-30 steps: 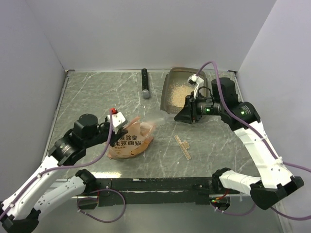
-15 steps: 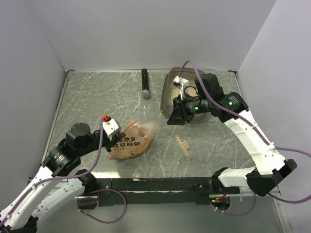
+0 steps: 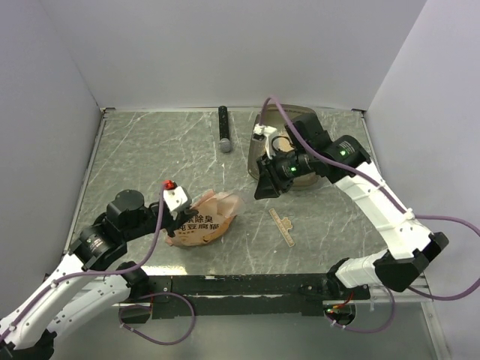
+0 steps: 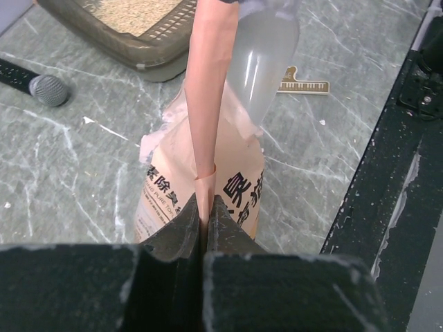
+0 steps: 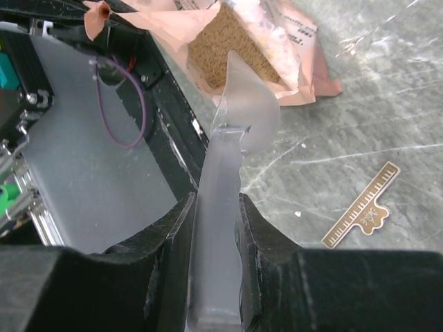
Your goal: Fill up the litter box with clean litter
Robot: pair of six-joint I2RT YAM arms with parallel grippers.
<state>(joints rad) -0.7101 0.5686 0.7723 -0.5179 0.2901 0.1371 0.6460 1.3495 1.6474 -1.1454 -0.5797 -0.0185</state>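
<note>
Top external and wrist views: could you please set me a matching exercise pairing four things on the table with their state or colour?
Things:
1. pouch
2. scoop
3. litter box
4. ruler

States:
A. grey-brown, with raised walls
B. lying flat, touched by nothing
C. top edge pinched in the left jaws
D. handle clamped in the right jaws

Pairs: 1-C; 2-D; 3-A; 4-B

We are seeing a robotics lab. White walls (image 3: 225,52) are boxing in a marbled bench (image 3: 150,150), with left arm (image 3: 94,244) and right arm (image 3: 375,202) bolted at its edge.
</note>
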